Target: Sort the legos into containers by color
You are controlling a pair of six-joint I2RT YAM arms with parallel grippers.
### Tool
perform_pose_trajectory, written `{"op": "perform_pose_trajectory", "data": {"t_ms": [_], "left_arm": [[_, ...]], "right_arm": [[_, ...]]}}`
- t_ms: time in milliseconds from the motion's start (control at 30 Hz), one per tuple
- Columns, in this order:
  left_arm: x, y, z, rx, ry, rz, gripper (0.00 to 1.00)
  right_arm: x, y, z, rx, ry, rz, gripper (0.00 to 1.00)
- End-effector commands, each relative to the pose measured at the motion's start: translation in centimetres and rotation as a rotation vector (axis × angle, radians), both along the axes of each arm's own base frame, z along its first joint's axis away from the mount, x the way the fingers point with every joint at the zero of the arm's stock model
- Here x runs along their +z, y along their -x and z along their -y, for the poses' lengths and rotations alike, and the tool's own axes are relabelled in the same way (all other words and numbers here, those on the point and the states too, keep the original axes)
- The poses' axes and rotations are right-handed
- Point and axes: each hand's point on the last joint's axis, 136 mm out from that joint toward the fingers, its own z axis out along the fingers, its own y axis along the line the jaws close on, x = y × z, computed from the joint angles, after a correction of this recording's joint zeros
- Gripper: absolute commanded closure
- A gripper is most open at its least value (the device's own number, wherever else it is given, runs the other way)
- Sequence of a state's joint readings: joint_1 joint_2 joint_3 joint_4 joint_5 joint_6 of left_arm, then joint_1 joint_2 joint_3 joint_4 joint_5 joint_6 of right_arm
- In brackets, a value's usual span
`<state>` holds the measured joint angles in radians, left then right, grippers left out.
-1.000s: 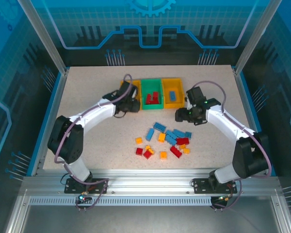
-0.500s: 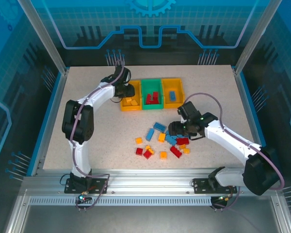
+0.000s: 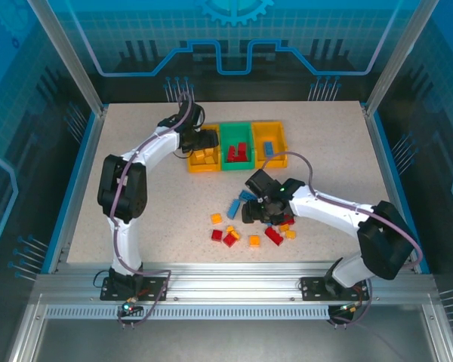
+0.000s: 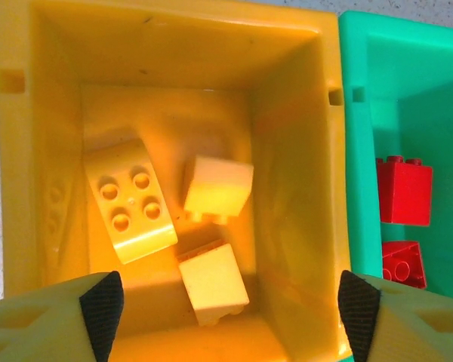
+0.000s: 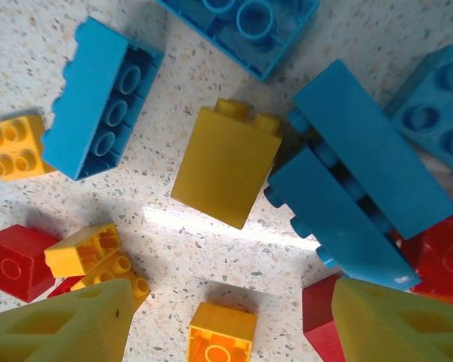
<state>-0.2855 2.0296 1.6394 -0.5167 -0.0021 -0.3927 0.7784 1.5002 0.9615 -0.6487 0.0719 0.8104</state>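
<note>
Right fingers (image 5: 60,324) shifted left, spread wide, yellow brick (image 5: 226,166) centred ahead, left fingers (image 4: 38,320) wide over yellow bin (image 4: 174,19)

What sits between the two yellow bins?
The green bin, holding red bricks, sits between the left yellow bin and the right yellow bin; the top external view shows it.
</note>
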Motion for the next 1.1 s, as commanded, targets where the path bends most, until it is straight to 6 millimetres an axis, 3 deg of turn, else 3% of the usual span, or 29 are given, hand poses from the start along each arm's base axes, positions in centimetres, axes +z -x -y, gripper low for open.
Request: {"op": "perform_pose_trajectory", "data": {"t_ms": [0, 100, 333, 600, 1067], "left_arm": [[3.5, 1.0, 0.3, -0.009, 0.031, 0.068, 0.15], [4.6, 2.0, 0.4, -0.019, 0.027, 0.097, 0.02], [6.1, 5.0, 0.1, -0.035, 0.011, 0.136, 0.01], [5.4, 7.5, -0.6, -0.032, 0.01, 0.118, 0.01], [4.0, 9.8, -1.2, -0.028, -0.001, 0.088, 0.01]], "right_arm": [[0.2, -0.5, -1.0, -0.045, -0.007, 0.0, 0.29], [-0.2, -0.3, -1.7, -0.034, -0.008, -0.015, 0.29], [-0.5, 2.9, -1.5, 0.035, 0.078, -0.067, 0.29], [-2.1, 6.2, -1.0, 0.033, 0.121, -0.13, 0.35], [-4.6, 7.1, 0.0, 0.019, 0.211, -0.156, 0.37]]}}
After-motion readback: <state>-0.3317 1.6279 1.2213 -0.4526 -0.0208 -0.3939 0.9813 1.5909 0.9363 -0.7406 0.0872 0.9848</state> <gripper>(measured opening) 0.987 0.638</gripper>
